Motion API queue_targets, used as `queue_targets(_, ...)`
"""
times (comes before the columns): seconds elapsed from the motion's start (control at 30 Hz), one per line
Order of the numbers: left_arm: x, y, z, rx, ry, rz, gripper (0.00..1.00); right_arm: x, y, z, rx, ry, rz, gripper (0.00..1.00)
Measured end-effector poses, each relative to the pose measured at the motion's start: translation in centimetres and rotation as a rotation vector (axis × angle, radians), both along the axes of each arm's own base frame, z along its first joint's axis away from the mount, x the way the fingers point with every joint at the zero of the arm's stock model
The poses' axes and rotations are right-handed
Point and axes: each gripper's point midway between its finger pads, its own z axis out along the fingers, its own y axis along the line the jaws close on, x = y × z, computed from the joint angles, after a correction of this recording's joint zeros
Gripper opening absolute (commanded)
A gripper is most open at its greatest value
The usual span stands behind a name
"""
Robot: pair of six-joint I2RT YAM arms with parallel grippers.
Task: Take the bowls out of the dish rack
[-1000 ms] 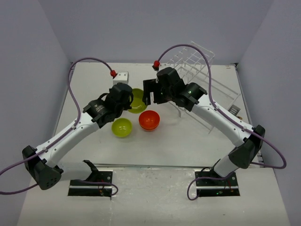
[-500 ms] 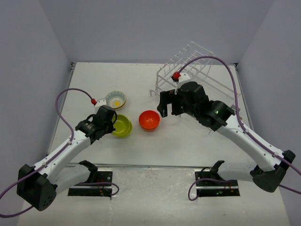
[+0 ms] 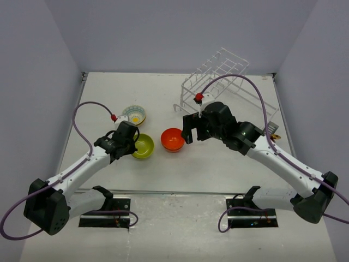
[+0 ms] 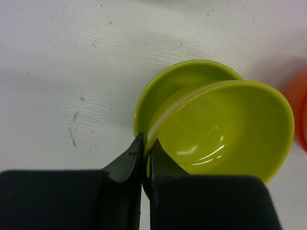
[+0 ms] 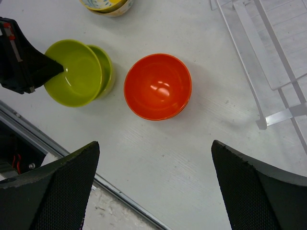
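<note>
A tilted lime-green bowl is being pinched only by its rim in the closed left hand, above a second green bowl; it could slip. The right hand is being held wide open, empty.

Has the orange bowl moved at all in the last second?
No. The orange bowl stays in the same spot, just as far from the table's front edge as before.
</note>
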Motion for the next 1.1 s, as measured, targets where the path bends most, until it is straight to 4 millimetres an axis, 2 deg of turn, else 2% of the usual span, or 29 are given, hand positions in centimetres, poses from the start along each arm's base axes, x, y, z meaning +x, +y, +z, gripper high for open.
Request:
queue_targets(0.17,0.2,0.4,-0.6,0.010,0.019,0.019,0.02,0.0,0.0,0.3,0.006,-0.010,0.005,0.99)
queue_targets(0.23,0.3,0.6,-0.7,0.012,0.024,0.026,0.18,-0.1,-0.1,0.5,0.010,-0.016,0.006,0.99)
queue_targets(0.27,0.3,0.6,-0.7,0.009,0.024,0.028,0.30,-0.1,-0.1,0.6,0.011,-0.019,0.006,0.99)
queue_targets(0.33,0.6,0.4,-0.3,0.000,0.017,0.026,0.41,-0.2,-0.2,0.7,0.013,-0.022,0.005,0.99)
queue_targets(0.37,0.8,0.3,-0.1,-0.008,0.010,0.025,0.54,-0.2,-0.3,0.7,0.013,-0.023,0.003,0.99)
queue_targets(0.43,1.1,-0.2,0.7,-0.027,-0.004,0.016,0.66,-0.1,-0.4,0.7,0.011,-0.026,-0.002,0.99)
queue_targets(0.5,1.4,-0.6,1.9,-0.051,-0.025,0.008,0.83,0.2,-0.7,0.7,0.005,-0.029,-0.018,0.99)
queue_targets(0.53,1.7,-0.8,2.8,-0.067,-0.048,0.005,0.83,0.3,-0.9,0.7,0.004,-0.030,-0.026,0.99)
queue_targets(0.57,1.7,-0.9,3.9,-0.078,-0.068,0.003,1.00,0.6,-1.2,0.7,0.004,-0.029,-0.042,0.99)
queue_targets(0.63,2.1,-0.8,7.2,-0.101,-0.139,0.000,1.00,1.5,-2.2,0.7,0.007,-0.027,-0.092,0.99)
queue_targets(0.73,2.6,0.3,13.4,-0.098,-0.284,0.022,1.00,3.1,-5.2,1.0,0.008,-0.047,-0.235,0.99)
queue_targets(0.8,2.6,1.7,17.6,-0.076,-0.383,0.060,1.00,3.4,-7.5,1.7,-0.001,-0.078,-0.331,0.99)
queue_targets(0.87,2.2,3.3,20.9,-0.046,-0.459,0.101,1.00,2.9,-9.6,3.2,0.000,-0.123,-0.407,0.99)
queue_targets(0.93,1.3,4.9,22.8,-0.009,-0.501,0.135,1.00,2.1,-11.8,5.0,-0.003,-0.172,-0.474,0.99)
queue_targets(1.1,-1.5,8.3,24.6,0.077,-0.540,0.196,1.00,-0.7,-16.7,9.2,0.027,-0.275,-0.593,0.99)
